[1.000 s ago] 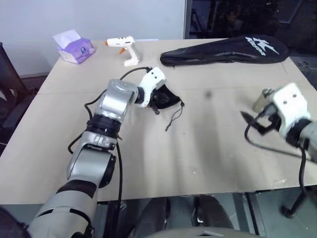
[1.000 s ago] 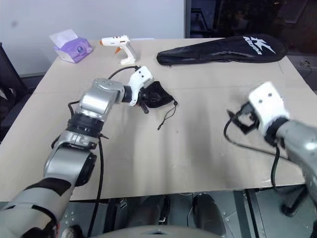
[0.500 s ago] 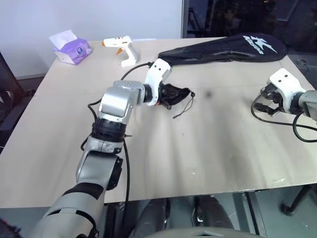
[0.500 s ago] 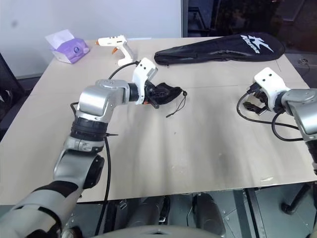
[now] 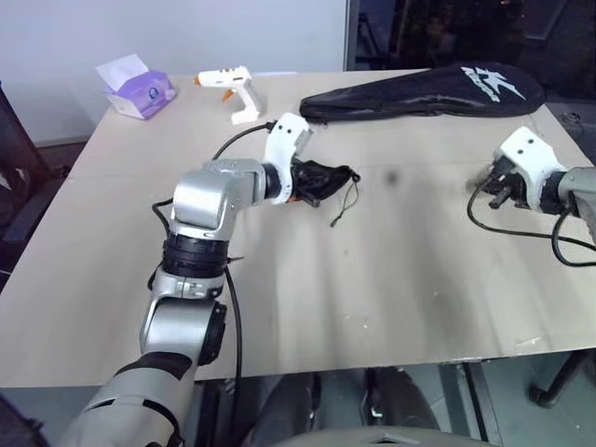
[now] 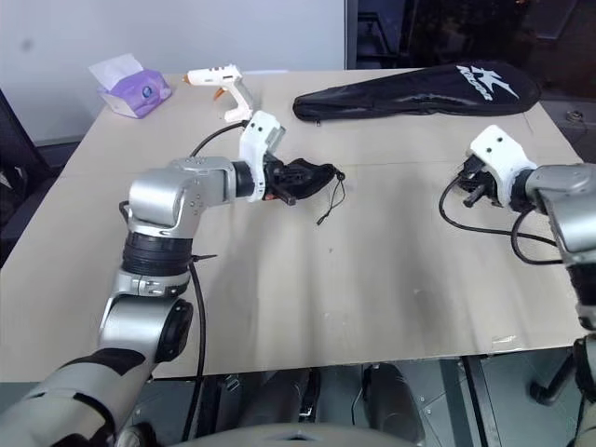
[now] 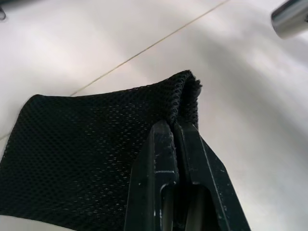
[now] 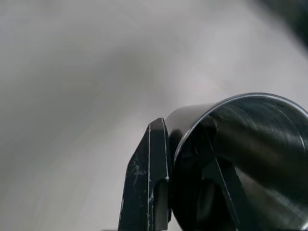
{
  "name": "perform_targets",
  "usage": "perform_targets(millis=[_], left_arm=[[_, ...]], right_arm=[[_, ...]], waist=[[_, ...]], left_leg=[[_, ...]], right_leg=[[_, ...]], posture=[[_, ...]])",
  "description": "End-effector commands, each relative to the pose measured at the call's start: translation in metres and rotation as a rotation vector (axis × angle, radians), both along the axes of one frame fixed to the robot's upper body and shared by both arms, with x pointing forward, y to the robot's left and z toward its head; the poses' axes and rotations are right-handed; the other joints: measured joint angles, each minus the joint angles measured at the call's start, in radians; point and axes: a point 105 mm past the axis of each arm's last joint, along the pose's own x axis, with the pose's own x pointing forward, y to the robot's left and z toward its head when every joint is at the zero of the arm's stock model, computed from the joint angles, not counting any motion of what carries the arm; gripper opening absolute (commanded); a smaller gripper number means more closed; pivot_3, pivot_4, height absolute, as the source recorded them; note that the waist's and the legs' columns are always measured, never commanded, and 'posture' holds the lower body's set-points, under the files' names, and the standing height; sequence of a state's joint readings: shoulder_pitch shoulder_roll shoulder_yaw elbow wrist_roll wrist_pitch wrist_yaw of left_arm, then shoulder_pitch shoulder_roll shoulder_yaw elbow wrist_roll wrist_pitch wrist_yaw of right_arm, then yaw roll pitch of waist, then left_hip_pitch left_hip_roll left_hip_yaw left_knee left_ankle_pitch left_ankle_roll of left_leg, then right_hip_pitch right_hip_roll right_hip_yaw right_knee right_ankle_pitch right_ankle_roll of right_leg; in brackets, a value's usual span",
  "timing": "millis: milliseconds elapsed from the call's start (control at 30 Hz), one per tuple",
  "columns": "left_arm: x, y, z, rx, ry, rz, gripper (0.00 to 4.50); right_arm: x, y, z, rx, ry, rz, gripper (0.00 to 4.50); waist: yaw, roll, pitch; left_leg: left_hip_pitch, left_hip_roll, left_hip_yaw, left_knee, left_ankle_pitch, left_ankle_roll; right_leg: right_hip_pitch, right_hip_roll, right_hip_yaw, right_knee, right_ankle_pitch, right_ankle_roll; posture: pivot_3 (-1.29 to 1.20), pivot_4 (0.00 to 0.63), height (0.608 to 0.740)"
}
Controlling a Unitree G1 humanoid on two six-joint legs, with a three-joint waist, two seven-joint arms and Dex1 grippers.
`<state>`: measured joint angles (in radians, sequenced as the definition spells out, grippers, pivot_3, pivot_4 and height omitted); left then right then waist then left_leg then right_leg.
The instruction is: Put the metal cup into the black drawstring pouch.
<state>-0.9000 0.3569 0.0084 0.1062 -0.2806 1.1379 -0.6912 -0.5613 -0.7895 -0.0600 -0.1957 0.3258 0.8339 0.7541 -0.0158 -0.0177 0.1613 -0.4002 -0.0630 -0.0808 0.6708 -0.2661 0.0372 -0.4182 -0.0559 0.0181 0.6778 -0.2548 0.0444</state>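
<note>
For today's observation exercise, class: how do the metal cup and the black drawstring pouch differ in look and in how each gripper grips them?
The metal cup is shiny, rigid steel; the black drawstring pouch is soft, matte mesh cloth. The right gripper pinches the cup's wall, one finger inside and one outside; the left gripper clamps a bunched edge of the pouch. Shared: each is held in a shut gripper over the table.

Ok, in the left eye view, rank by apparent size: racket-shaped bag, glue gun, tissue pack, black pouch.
1. Racket-shaped bag, clearly largest.
2. Tissue pack and glue gun look alike; no ranking between them.
3. Black drawstring pouch, bunched in the left claw, so its size is unsure.
</note>
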Motion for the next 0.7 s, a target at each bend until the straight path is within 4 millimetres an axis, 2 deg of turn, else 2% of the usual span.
perform_targets(millis=[33, 167, 333, 467, 700], left_arm=[[0.004, -0.002, 0.004, -0.068, 0.044, 0.0, 0.0], [0.009, -0.008, -0.001, -0.091, 0.099, -0.01, 0.0], [0.013, -0.018, 0.007, -0.105, 0.124, -0.03, 0.0], [0.011, -0.024, 0.013, -0.119, 0.135, -0.049, 0.0], [0.01, -0.021, 0.015, -0.117, 0.147, -0.026, 0.0]], right_arm=[[-0.03, 0.056, 0.026, 0.2, -0.157, 0.11, 0.03], [-0.037, 0.114, 0.014, 0.435, -0.223, 0.131, 0.03], [-0.018, 0.155, -0.007, 0.605, -0.242, 0.07, 0.03], [-0.007, 0.171, -0.028, 0.614, -0.245, 0.054, 0.03], [0.003, 0.182, -0.053, 0.619, -0.233, 0.042, 0.03]], waist=[[-0.001, 0.0, 0.0], [0.002, 0.0, 0.0], [0.002, 0.0, -0.001], [-0.008, 0.0, 0.0], [-0.026, 0.0, 0.0]], left_leg=[[0.0, 0.0, 0.0, 0.0, 0.0, 0.0], [0.001, -0.001, -0.001, 0.001, 0.001, -0.001], [0.0, -0.003, 0.0, 0.002, 0.001, -0.001], [0.001, -0.002, -0.001, -0.001, 0.002, -0.003], [0.001, -0.003, 0.0, -0.002, 0.002, -0.003]], right_leg=[[0.0, 0.0, 0.0, 0.0, 0.0, 0.0], [0.0, 0.0, 0.0, 0.002, 0.0, 0.0], [-0.001, -0.001, 0.0, 0.002, 0.0, 0.0], [-0.003, 0.001, 0.001, 0.003, 0.0, 0.0], [-0.004, 0.001, 0.002, 0.003, 0.0, 0.0]], posture=[[0.0, 0.15, 0.74], [0.0, 0.15, 0.74], [0.0, 0.15, 0.74], [0.0, 0.15, 0.74], [0.0, 0.15, 0.74]])
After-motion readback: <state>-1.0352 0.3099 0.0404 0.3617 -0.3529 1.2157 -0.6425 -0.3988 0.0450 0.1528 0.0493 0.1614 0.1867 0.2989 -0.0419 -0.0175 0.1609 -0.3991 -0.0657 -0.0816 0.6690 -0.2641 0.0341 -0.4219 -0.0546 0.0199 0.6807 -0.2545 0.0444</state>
